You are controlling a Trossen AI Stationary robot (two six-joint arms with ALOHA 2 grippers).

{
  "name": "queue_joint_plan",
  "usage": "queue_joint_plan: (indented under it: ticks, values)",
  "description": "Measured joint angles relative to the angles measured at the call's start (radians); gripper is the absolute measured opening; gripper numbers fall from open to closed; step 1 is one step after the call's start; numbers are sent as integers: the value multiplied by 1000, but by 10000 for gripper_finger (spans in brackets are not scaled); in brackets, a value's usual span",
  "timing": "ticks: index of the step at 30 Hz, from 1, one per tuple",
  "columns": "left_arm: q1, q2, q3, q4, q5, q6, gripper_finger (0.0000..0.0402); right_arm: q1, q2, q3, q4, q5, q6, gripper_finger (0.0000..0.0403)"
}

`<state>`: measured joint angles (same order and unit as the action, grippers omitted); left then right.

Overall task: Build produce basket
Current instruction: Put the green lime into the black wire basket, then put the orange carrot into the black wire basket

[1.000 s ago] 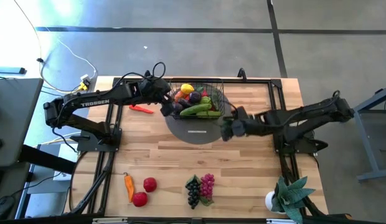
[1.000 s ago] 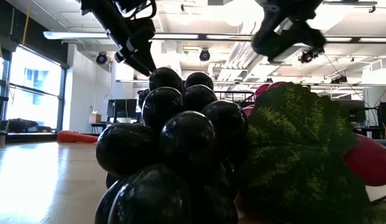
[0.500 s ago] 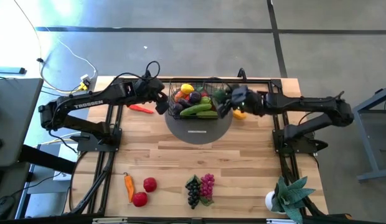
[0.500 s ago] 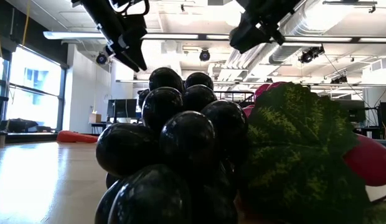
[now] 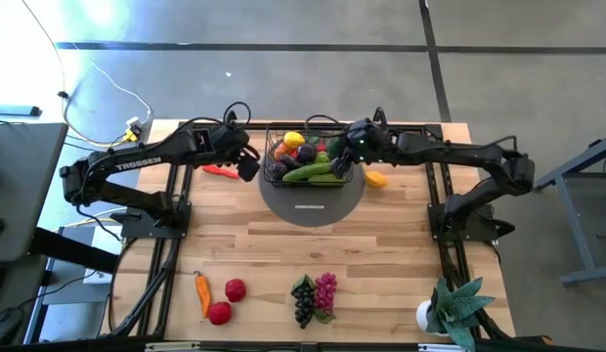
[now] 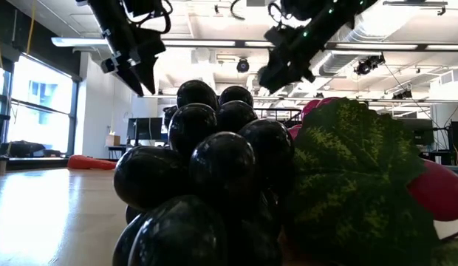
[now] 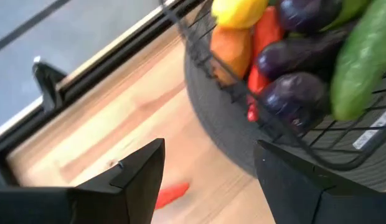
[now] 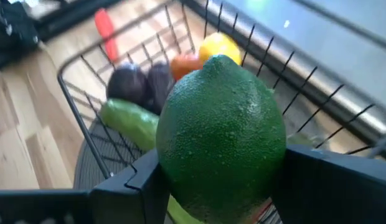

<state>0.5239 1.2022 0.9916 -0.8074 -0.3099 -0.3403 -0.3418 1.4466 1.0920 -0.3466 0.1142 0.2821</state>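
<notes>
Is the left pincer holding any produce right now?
No: the left wrist view shows the left pincer open and empty beside the basket.

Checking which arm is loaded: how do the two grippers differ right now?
The right gripper grips a green lime over the basket; the left gripper holds nothing, its jaws open. The left hangs beside the basket, over bare table. Both are raised.

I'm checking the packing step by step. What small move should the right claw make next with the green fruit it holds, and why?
Probably lower a little and let go. The right claw grips the round green lime directly above the black wire-mesh basket, over the green cucumber inside it. The left claw hangs open beside the basket.
</notes>
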Motion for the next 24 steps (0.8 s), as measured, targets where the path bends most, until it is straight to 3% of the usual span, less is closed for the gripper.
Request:
queue_joint_plan:
  ticks: [6,11,24]
  values:
    - [19,0,0,-80,8,-62,232,-12,73,0,-2,-17,-3,201]
    - [22,0,0,-140,9,-82,232,-43,93,0,-3,-97,-3,203]
    - [22,0,0,-177,-2,-163,232,-94,92,1,60,-134,-40,265]
